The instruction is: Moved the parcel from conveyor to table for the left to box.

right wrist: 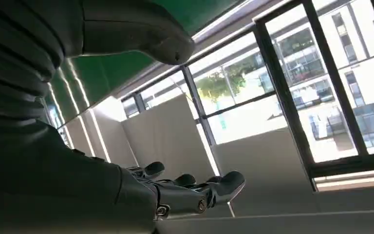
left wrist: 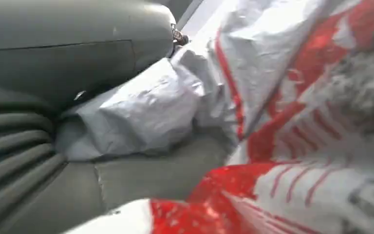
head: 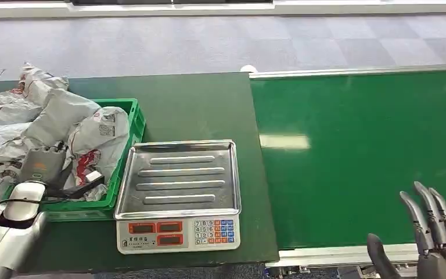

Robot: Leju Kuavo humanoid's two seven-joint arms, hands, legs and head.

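While right robot hand (head: 428, 235) spread empty, left robot hand (head: 40, 165) rests on parcel (head: 96, 142); grip unclear.

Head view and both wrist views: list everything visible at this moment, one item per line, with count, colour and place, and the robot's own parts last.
Table: one, dark green, left half of the scene.
Conveyor: one, bright green belt with silver rails, right of the table; nothing lies on it.
Crate: one, green, on the table's left side.
Parcels: several, grey and white with red print, heaped in and over the crate.
Scale: one, silver tray with a white keypad front, beside the crate; tray bare.
Floor: grey tiles, beyond the table.
Windows: dark-framed, in the right wrist view.
Left hand: grey, at the parcels in the crate; grip unclear.
Right hand: dark grey, fingers spread, at the conveyor's near edge.
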